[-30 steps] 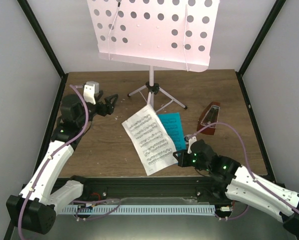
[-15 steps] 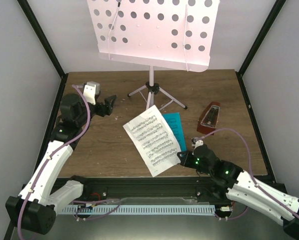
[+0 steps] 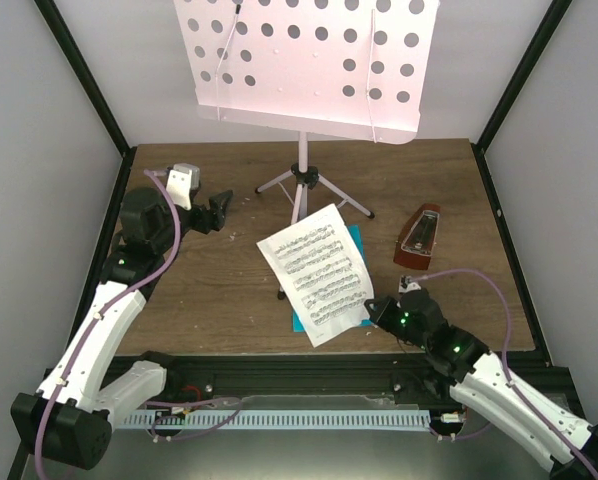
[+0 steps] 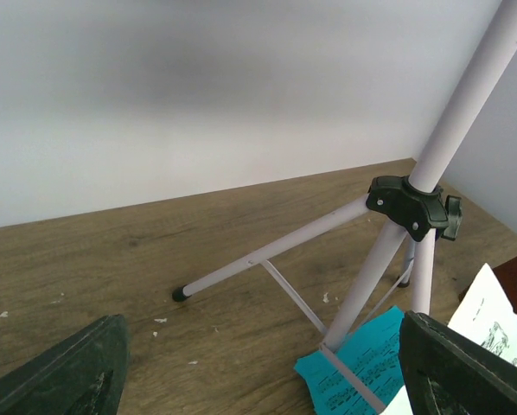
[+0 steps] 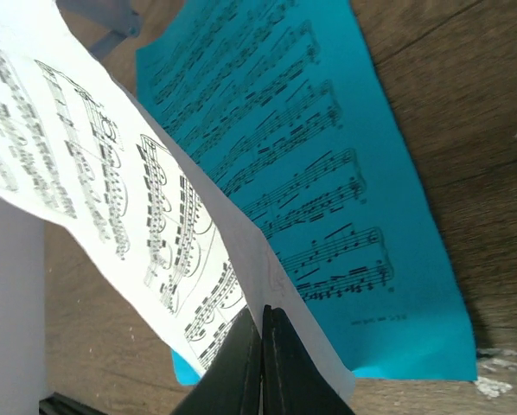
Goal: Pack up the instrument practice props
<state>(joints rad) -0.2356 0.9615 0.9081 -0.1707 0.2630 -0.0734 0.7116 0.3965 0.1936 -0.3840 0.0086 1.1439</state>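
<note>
The pale pink music stand [image 3: 309, 60] stands at the back on its tripod [image 3: 301, 180], also shown in the left wrist view [image 4: 388, 233]. My right gripper [image 3: 371, 311] is shut on the lower right corner of the white music sheet [image 3: 317, 272] and holds it lifted above the cyan sheet [image 3: 356, 240]. In the right wrist view the jaws [image 5: 260, 324] pinch the white sheet [image 5: 111, 199] over the cyan sheet [image 5: 310, 190]. The brown metronome [image 3: 420, 237] stands on the table at the right. My left gripper [image 3: 222, 207] is open and empty, left of the tripod.
The wooden table [image 3: 209, 290] is enclosed by white walls and black frame posts [image 3: 84, 90]. A black rail [image 3: 279, 375] runs along the near edge. Small white crumbs [image 4: 163, 321] lie near the tripod foot.
My right gripper has lifted the white sheet and carried it to the right, so it now covers most of the cyan sheet. The right arm moved a little to the right. The left arm stayed still.
</note>
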